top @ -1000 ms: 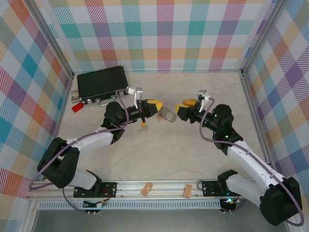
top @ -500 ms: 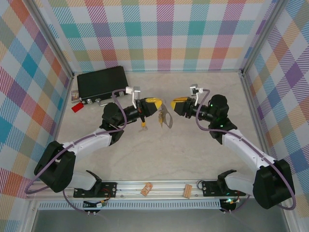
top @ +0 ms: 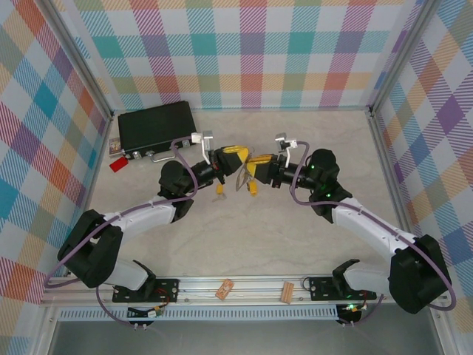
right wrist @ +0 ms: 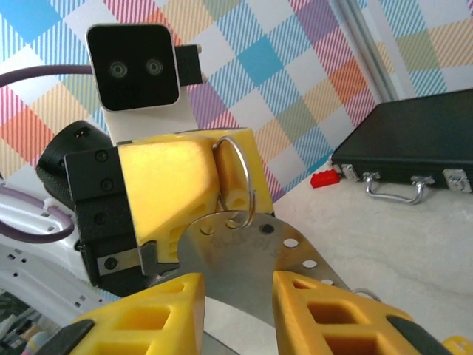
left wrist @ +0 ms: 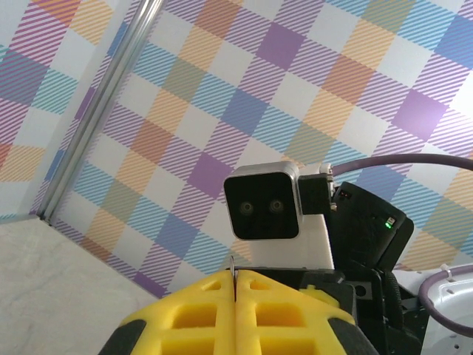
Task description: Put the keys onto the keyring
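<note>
Within left pincer (top: 237, 160), keyring (right wrist: 245, 251); case (top: 157, 127) closed.

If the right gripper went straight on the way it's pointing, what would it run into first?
Most likely the keyring: its flat grey metal part sits between the right gripper's open fingers, held by the left gripper. Right behind it is that gripper's yellow finger; depth is hard to judge.

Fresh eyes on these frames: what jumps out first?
Two yellow-fingered pincers face each other nose to nose at mid-table. The left pincer is shut on the keyring, a wire ring with a holed metal plate, and the right pincer is open at that plate. Small yellow keys show just below them, and a black case sits far left.
</note>
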